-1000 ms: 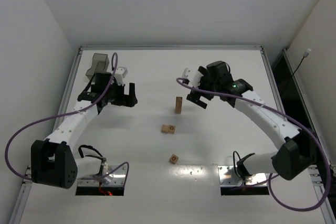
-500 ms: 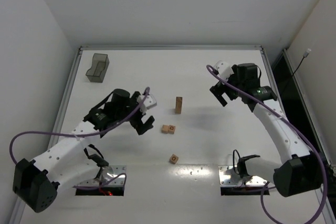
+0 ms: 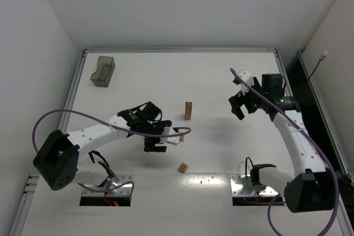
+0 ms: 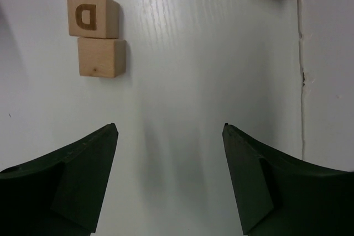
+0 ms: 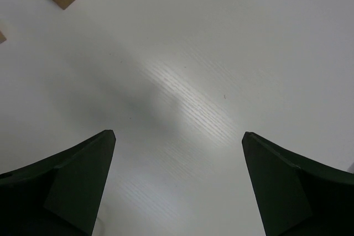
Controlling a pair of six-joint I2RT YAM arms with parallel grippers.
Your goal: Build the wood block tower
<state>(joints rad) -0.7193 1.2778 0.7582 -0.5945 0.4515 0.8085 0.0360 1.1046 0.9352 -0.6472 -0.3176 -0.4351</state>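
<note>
The tower (image 3: 188, 110) stood upright near the middle of the table (image 3: 221, 75), a narrow column one block wide; how many blocks were in it could not be told from above. Just in front of it, toward the arms, two loose blocks lay touching each other: one marked with a D (image 4: 93, 16) and a plain one (image 4: 101, 56) nearer the left gripper (image 4: 168, 181). A third loose block (image 3: 183, 167) lay apart, closer to the table's near edge.

The left gripper hung low just beside the pair, jaws wide apart and holding nothing; in its wrist view the pair sat up and to the left of the gap. The right gripper (image 3: 239, 106) hovered well to the right of the tower, also spread wide and empty. A grey bin (image 3: 103, 71) sat in the far left corner.

The step in hand looked like the reach for the next block. The left gripper would need to shift sideways until the plain block lay between its fingers, then ease forward, lower and close on its two free sides without nudging the D block, then lift it onto the tower.
</note>
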